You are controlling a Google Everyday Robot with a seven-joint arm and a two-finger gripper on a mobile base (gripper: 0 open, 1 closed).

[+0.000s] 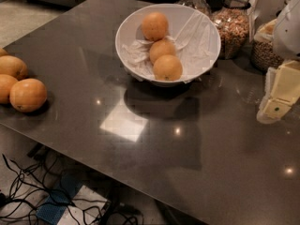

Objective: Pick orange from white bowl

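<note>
A wide white bowl lined with crumpled white paper stands at the back middle of the dark table. Three oranges lie in it in a line: one at the back, one in the middle, one at the front. My gripper, pale yellow, hangs at the right edge of the view, above the table, to the right of the bowl and a little nearer than it. It holds nothing that I can see.
Several loose oranges lie at the table's left edge. Glass jars of grain stand right behind the bowl, another jar further right. Cables and a box lie on the floor below the front edge.
</note>
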